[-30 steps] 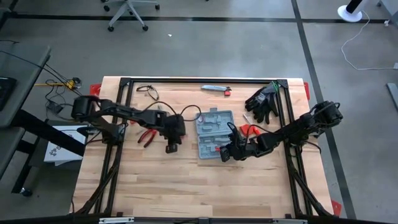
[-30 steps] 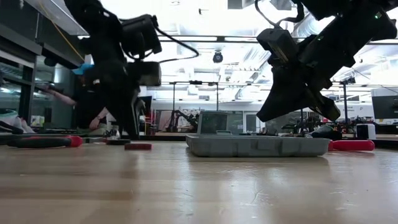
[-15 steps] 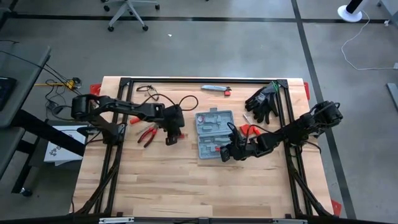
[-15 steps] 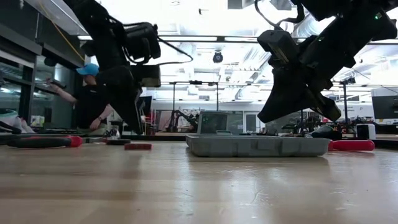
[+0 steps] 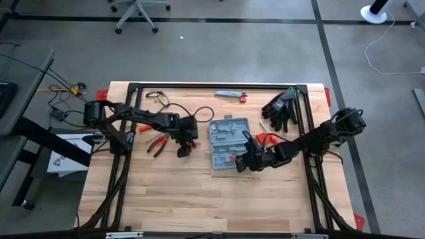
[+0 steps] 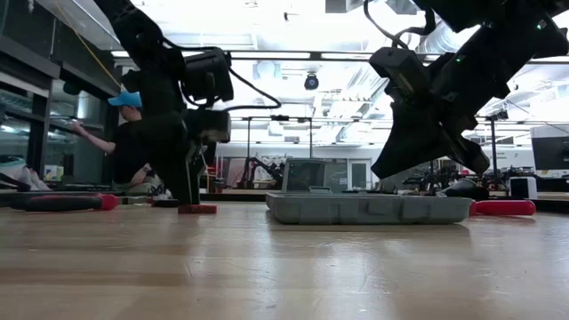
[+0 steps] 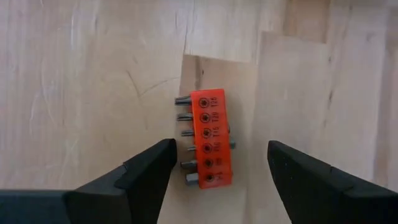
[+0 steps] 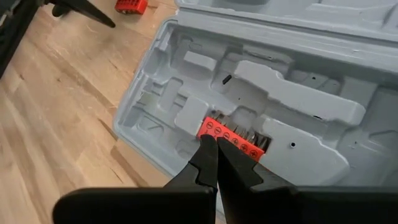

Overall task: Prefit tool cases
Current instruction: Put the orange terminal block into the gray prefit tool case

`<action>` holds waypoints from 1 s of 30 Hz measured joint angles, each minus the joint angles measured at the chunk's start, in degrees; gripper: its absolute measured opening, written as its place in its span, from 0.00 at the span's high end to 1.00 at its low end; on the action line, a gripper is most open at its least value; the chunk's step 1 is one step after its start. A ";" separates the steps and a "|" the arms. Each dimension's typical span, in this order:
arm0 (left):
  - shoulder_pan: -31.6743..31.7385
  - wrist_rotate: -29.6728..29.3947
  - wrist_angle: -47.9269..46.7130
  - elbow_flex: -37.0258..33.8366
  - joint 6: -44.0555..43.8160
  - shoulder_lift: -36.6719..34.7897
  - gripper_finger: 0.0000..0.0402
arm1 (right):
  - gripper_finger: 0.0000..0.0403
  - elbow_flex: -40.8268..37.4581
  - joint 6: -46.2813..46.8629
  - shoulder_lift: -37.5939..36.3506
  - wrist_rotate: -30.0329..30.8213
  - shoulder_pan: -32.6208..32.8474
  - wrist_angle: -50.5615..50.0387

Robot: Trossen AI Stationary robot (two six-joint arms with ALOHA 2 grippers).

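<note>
Wooden table, open tool case with red bit holder inside

The wooden bench carried an open grey-blue tool case near its middle, red-handled pliers and an orange bit holder toward the left edge, black gloves at the far right corner, and what looked like a utility knife by the far edge.
</note>
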 joint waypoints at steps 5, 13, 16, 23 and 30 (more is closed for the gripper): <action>-1.34 -4.32 0.34 0.19 -1.60 2.60 0.36 | 1.00 0.00 0.00 0.00 0.00 -0.69 -0.11; -2.09 -7.04 0.41 0.09 -1.41 2.69 0.42 | 1.00 0.00 -0.13 0.00 -0.02 -1.06 -0.09; -2.04 -7.65 0.44 0.03 -1.51 2.72 0.51 | 1.00 0.00 -0.24 0.00 -0.02 -1.06 -0.14; -1.75 -8.09 0.47 0.01 -1.49 2.76 0.80 | 1.00 0.00 -0.02 0.00 -0.04 -1.06 -0.11; -1.68 -7.22 0.40 -0.04 -1.32 2.76 0.81 | 1.00 0.00 -0.04 0.00 -0.04 -1.06 -0.14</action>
